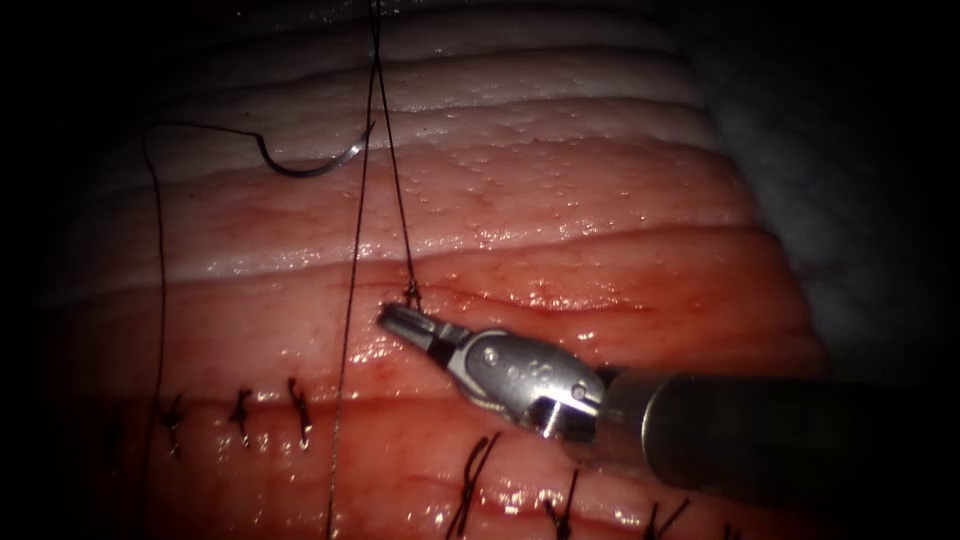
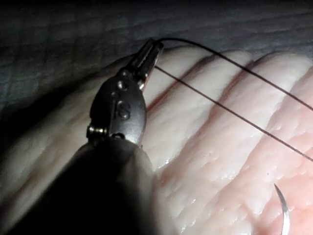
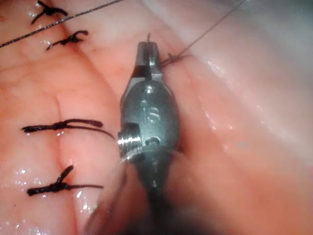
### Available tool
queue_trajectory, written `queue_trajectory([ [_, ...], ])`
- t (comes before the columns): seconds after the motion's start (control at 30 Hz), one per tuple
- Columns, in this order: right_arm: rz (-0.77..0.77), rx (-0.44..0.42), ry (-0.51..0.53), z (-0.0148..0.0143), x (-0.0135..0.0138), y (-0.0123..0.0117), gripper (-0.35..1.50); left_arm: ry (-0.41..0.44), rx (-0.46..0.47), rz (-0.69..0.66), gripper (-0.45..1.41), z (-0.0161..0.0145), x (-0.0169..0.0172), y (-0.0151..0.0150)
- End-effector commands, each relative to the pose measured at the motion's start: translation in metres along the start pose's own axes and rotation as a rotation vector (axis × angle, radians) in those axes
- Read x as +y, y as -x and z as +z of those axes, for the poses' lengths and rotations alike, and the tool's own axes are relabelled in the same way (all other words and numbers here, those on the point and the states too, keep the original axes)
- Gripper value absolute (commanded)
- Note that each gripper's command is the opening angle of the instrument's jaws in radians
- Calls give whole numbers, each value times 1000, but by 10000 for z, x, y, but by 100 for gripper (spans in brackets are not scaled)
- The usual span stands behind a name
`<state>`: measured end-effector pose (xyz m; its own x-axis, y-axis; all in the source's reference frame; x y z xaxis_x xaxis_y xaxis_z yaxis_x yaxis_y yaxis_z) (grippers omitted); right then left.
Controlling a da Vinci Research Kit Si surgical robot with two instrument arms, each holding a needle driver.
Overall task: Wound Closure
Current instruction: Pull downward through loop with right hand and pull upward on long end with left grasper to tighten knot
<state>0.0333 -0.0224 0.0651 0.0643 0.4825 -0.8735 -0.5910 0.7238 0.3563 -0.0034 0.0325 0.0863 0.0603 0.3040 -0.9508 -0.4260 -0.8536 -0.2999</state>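
The curved needle (image 1: 312,163) lies free on the pale tissue (image 1: 560,170) at the upper left, not in the tissue and held by neither tool; its tip also shows in the left wrist view (image 2: 283,211). Its thread (image 1: 157,260) loops left and runs down. Two taut strands (image 1: 358,230) drop from the top edge, one ending at a knot (image 1: 411,294) on a crease. My right tool (image 1: 392,320) sits just below that knot, jaws shut on a short thread end (image 3: 148,36). My left tool (image 2: 149,51) is shut on the thread, with two strands (image 2: 230,111) leading away.
Several finished dark stitches (image 1: 240,408) cross the cut along the lower left, and more (image 1: 472,482) sit near the bottom edge and beside the right tool (image 3: 61,126). Red fluid wets the lower tissue. The right tool's shaft (image 1: 780,430) comes in from the lower right.
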Motion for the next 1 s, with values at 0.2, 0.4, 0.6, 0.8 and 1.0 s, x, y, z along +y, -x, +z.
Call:
queue_trajectory([
  [0.2, -96, -40, -77, 6, -11, 9, -35, -14, -4, 5, -45, 14, -9, 3],
  [0.4, -124, -67, -100, 9, -12, 14, -35, -26, 0, 1, -45, 18, -17, 2],
  [0.6, -131, -87, -123, 11, -20, 19, -35, -42, 1, -6, -45, 22, -30, -1],
  [0.8, -135, -98, -140, 10, -25, 22, -35, -50, 2, -5, -45, 23, -34, 0],
  [1.0, -57, -13, -94, 10, -18, 17, 10, 24, 64, -42, -45, 16, -14, -2],
])
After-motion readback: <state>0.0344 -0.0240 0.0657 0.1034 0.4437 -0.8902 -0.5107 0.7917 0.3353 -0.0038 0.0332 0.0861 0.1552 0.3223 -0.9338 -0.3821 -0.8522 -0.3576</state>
